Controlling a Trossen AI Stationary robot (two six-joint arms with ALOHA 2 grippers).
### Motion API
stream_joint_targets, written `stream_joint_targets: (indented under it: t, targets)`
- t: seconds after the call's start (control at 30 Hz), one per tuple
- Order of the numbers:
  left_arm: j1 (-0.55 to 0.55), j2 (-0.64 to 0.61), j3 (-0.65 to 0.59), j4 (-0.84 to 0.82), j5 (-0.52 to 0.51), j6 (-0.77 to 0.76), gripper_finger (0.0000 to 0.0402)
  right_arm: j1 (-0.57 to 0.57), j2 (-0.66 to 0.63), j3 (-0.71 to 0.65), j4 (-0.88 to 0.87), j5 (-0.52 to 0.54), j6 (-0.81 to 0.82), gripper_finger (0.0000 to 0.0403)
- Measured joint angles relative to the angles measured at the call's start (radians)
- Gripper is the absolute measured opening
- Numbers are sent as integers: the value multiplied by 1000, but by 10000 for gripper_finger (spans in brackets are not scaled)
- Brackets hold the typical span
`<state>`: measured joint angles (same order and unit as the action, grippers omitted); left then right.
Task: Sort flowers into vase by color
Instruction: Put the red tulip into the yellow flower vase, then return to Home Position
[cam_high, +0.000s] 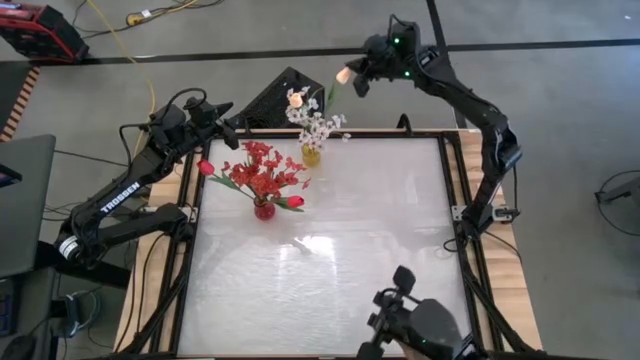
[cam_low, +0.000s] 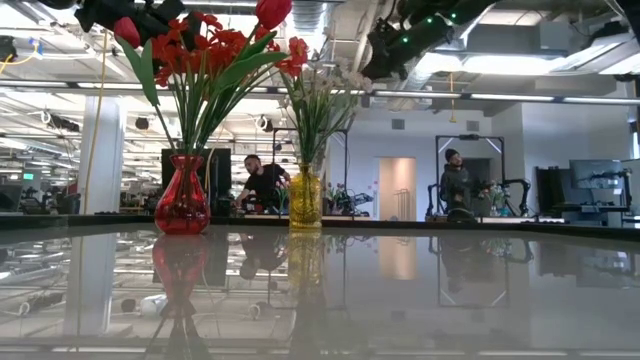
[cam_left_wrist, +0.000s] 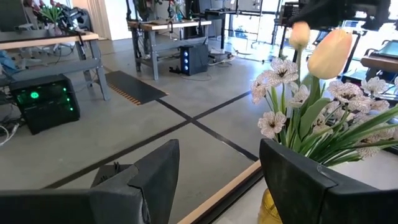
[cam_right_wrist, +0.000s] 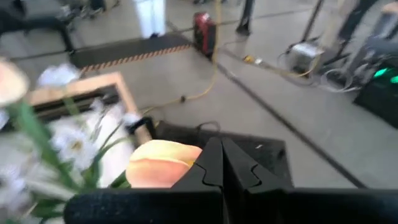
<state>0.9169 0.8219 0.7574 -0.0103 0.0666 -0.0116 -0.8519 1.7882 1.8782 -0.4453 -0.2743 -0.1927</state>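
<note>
The right gripper (cam_high: 352, 82) hangs beyond the far edge of the surface (cam_high: 380, 260), up and off to the side of the yellow vase (cam_high: 311, 155). Its fingers (cam_right_wrist: 214, 163) are pressed together at the blossom tip of a cream-yellow tulip (cam_high: 343, 74). From above, the tulip's long axis slants: the blossom lies next to the fingers, pointing away from the surface, and the stem runs back down toward the yellow vase. In the right wrist view the blossom (cam_right_wrist: 163, 164) sits just beside the closed fingers.

The yellow vase stands near the far edge of the surface and holds another cream-yellow tulip (cam_high: 296, 98) and a spray of small white blossoms (cam_high: 318, 126), all upright with the heads fanning outward. The red vase (cam_high: 264, 209) stands nearer the middle of the surface than the yellow vase, on the left arm's side, well apart from it. It carries red blossom sprays (cam_high: 260, 170) and red tulips (cam_high: 294, 202) that lean outward.

The left gripper (cam_high: 222, 122) hovers at the surface's far corner, on the other side of the yellow vase from the right gripper, fingers (cam_left_wrist: 158, 174) partly open and empty. In its wrist view the white blossoms (cam_left_wrist: 273, 99) stand just ahead.

People (cam_low: 262, 185) stand in the room behind.
</note>
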Motion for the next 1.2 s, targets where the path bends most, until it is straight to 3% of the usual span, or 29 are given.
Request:
stream_joint_targets:
  t: [0.43,0.63,0.8,0.9,1.03,1.2]
  targets:
    - [0,-3,0,0,-1,19,212,66,-12,0,-82,11,-78,19]
    - [0,-56,0,14,-3,76,212,50,-109,2,-58,97,-56,21]
    - [0,-109,0,38,3,80,212,66,-160,-1,-93,49,12,20]
    - [1,-142,0,74,90,56,212,96,-199,-1,-127,-37,45,20]
    - [-22,-156,0,185,291,-71,212,166,-238,0,-207,-49,55,20]
    - [-159,-130,0,297,497,-217,212,278,-280,-2,-298,-44,87,20]
